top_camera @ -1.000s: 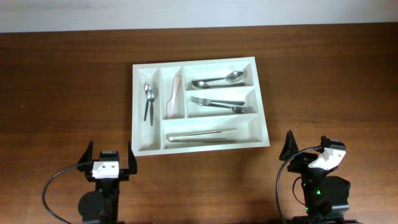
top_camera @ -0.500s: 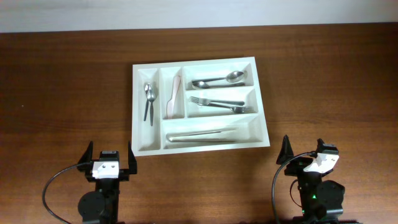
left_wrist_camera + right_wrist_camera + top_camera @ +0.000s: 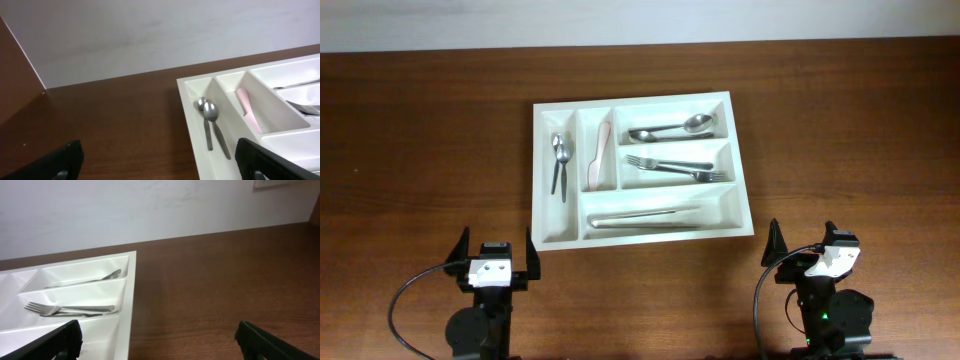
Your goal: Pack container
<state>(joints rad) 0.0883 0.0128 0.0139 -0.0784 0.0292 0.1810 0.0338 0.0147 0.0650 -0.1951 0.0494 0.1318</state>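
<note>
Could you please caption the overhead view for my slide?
White tray holds cutlery; left claw and right claw open, empty.

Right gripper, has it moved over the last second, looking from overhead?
Yes. The right gripper slid to its left, ending closer to the container's near right corner.

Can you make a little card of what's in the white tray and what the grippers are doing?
Tray: white, five compartments, on wooden table
Leftmost slot: two small spoons
Next slot: pink utensil
Top wide slot: big spoons
Middle wide slot: forks
Bottom wide slot: long silver utensils, probably knives
Left gripper: open, empty, apart from tray
Right gripper: open, empty, apart from tray
</note>
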